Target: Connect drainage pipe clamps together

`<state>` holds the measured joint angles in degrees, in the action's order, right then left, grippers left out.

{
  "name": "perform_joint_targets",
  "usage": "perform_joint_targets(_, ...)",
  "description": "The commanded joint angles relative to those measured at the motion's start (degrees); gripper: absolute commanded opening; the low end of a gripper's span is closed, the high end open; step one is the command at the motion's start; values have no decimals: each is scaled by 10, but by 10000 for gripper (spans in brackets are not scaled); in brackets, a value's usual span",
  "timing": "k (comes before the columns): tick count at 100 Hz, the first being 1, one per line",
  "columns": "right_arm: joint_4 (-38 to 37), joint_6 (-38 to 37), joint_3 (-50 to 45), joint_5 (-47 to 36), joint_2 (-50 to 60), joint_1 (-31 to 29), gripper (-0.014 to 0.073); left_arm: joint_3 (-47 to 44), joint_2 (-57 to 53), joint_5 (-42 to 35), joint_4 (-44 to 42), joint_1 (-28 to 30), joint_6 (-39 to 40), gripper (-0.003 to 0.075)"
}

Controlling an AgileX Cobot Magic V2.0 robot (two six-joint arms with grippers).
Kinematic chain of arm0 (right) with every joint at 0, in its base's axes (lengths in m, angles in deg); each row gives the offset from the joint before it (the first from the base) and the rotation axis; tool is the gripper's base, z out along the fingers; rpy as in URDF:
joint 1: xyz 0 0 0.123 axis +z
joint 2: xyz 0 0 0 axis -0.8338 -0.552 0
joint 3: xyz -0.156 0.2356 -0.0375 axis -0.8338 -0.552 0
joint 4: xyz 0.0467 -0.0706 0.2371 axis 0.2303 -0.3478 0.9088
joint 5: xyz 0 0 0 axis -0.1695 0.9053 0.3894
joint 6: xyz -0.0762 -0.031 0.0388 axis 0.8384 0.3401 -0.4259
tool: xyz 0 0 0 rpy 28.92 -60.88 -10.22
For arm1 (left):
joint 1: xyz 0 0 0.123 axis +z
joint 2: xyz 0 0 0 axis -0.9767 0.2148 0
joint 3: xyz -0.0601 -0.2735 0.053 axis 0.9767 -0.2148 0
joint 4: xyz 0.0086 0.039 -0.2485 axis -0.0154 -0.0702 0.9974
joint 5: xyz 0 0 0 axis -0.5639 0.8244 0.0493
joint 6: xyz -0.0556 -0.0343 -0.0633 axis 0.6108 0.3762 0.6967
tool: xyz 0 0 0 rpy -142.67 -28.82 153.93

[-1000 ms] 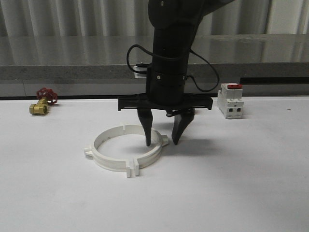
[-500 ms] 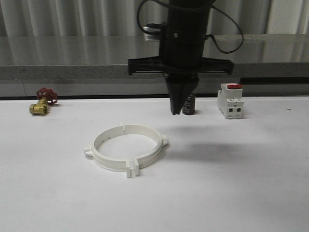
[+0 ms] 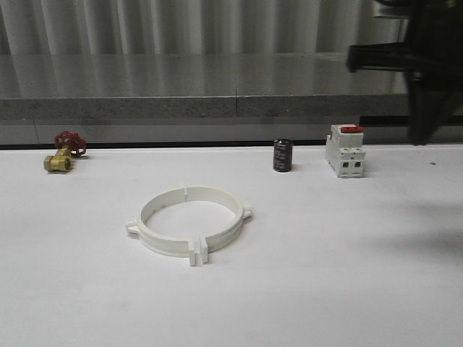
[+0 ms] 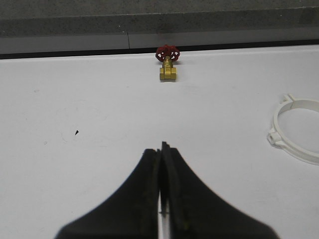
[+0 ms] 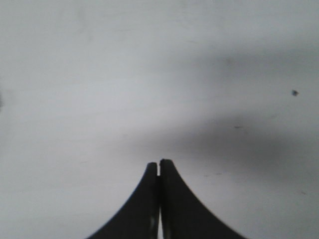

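The two white drainage pipe clamps (image 3: 166,242) lie on the white table left of centre, standing together as one wide ring with small tabs sticking out at the seams. Part of that ring (image 4: 299,154) shows in the left wrist view, well away from my left gripper (image 4: 162,147), which is shut with nothing in it over bare table. My right gripper (image 3: 419,137) hangs blurred high at the far right, well clear of the ring. In the right wrist view the right gripper (image 5: 159,163) is shut and empty above bare table.
A brass valve with a red handwheel (image 3: 61,153) sits at the back left, also in the left wrist view (image 4: 168,62). A black cylinder (image 3: 282,155) and a white breaker with a red top (image 3: 345,150) stand at the back right. A grey ledge (image 3: 145,108) runs behind the table.
My right gripper was open over the ring's right side, then rose, shut, and swung away to the far right. The ring has stayed in place.
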<state>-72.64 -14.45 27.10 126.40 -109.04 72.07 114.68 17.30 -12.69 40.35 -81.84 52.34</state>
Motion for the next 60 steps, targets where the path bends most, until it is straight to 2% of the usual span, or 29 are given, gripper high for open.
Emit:
perform_joint_targets(1,-9,19,-33,-34,69,-43,-64,15,3,-39,1,2,0,-21)
perform_joint_targets(31,7,71,-176,-90,193,-180,-62,15,3,-39,1,2,0,-21)
perform_joint_targets(60,48,188,-282,-224,328,-191,-62,15,3,-39,1,2,0,-21)
